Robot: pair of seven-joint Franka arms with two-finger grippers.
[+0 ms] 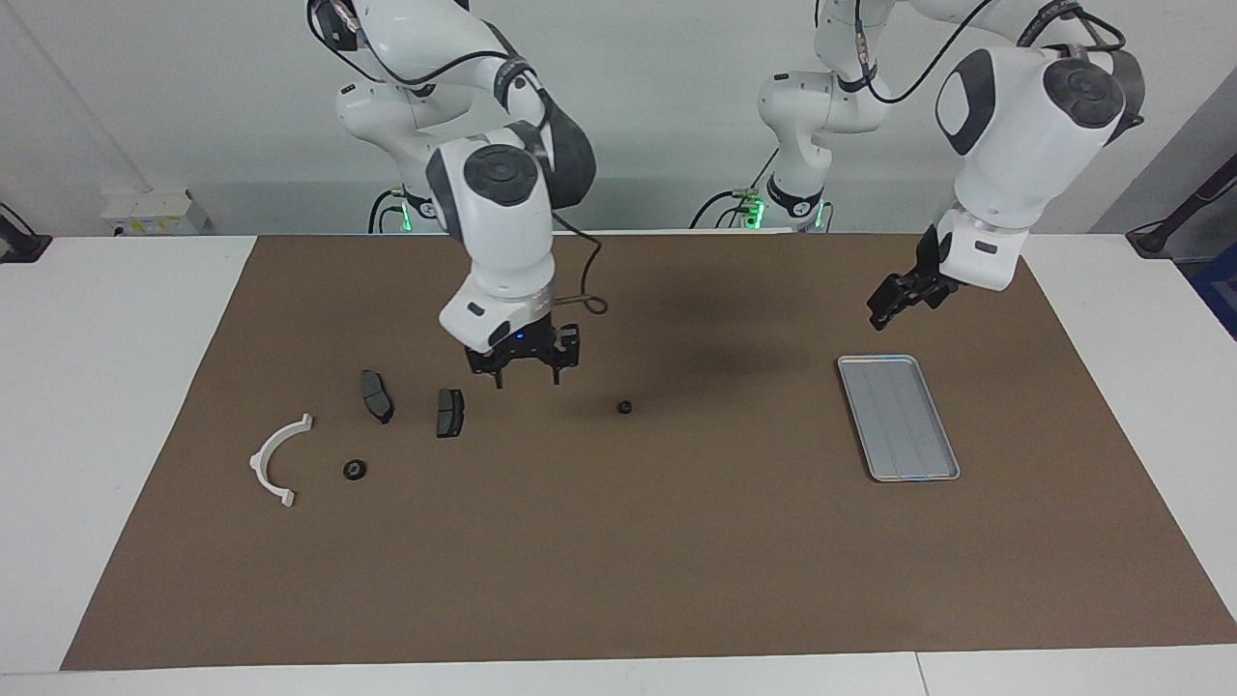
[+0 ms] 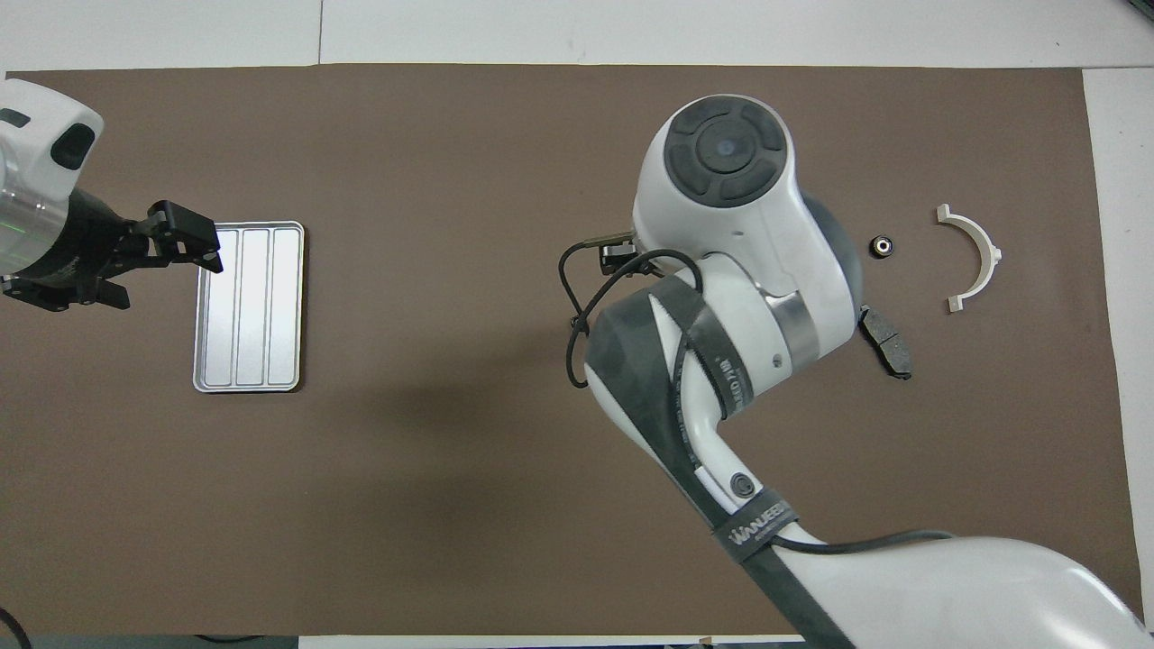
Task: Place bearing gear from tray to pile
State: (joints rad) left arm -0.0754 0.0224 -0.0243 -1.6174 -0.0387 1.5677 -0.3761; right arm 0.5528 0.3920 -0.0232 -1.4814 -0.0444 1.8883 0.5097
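Observation:
The silver tray [image 1: 899, 416] [image 2: 250, 306] lies bare toward the left arm's end of the mat. One small black bearing gear [image 1: 625, 407] sits alone mid-mat. A second bearing gear [image 1: 355, 470] [image 2: 881, 245] lies in the pile beside the white bracket [image 1: 275, 459] [image 2: 974, 261] and two dark pads [image 1: 375, 396] [image 1: 448, 412]. My right gripper [image 1: 527, 381] hangs open and empty over the mat between the pads and the mid-mat gear. My left gripper [image 1: 894, 300] [image 2: 162, 275] is open and empty, raised beside the tray.
The brown mat [image 1: 618, 561] covers most of the white table. In the overhead view the right arm hides one pad and the mid-mat gear; the other pad [image 2: 888, 347] shows only in part.

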